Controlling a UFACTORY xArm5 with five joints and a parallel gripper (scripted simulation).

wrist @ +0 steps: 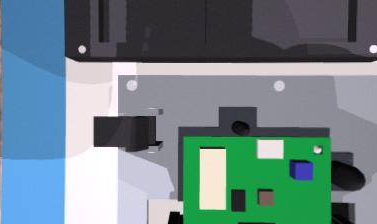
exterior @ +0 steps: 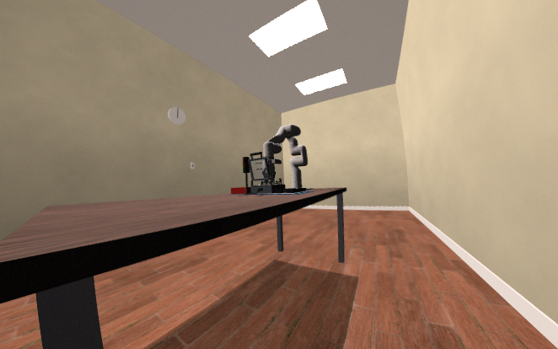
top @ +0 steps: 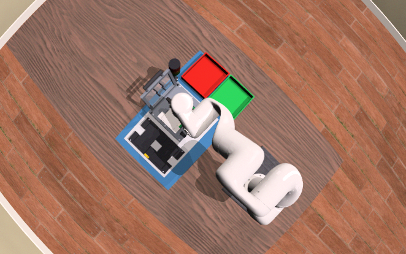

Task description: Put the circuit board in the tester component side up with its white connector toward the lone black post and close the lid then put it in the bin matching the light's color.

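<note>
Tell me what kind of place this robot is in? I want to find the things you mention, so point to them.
It looks like a room for testing little electronic parts, maybe a workshop or lab. There's a green circuit board (wrist: 257, 172), a red bin (top: 204, 75) and green bin (top: 232, 97) for sorting, and a robot arm (top: 240, 157) (exterior: 297, 171).

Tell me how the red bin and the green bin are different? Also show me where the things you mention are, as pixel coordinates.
The red bin (top: 204, 75) shows its whole rim from above, while the arm hides part of the green bin (top: 232, 96). The red bin is nearer the signal light (top: 174, 65); the green bin is farther. Both look empty where visible.
</note>
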